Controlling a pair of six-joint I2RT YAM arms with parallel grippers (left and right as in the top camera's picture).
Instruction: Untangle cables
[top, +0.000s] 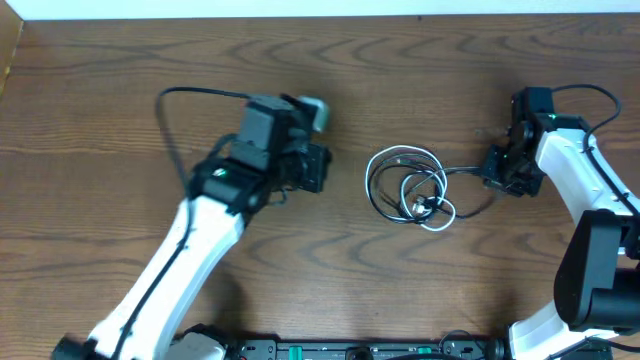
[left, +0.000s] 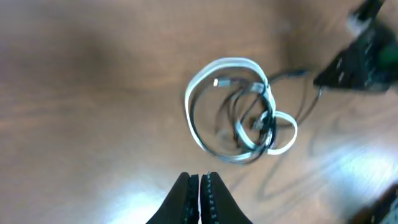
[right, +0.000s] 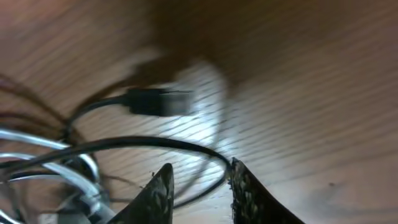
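On the brown bench, the left gripper hovered left of centre, its jaws clenched together on nothing; the left wrist view showed its fingertips pressed against each other. The cables lay near mid-bench, well apart from that gripper, coiled together in one loose tangle. The white cable looped round the coil's edge. One strand of the black cable ran rightward out of the coil to the right gripper. That gripper's jaws stood apart, released, with a black loop passing loosely between them. A black plug lay on the wood just beyond.
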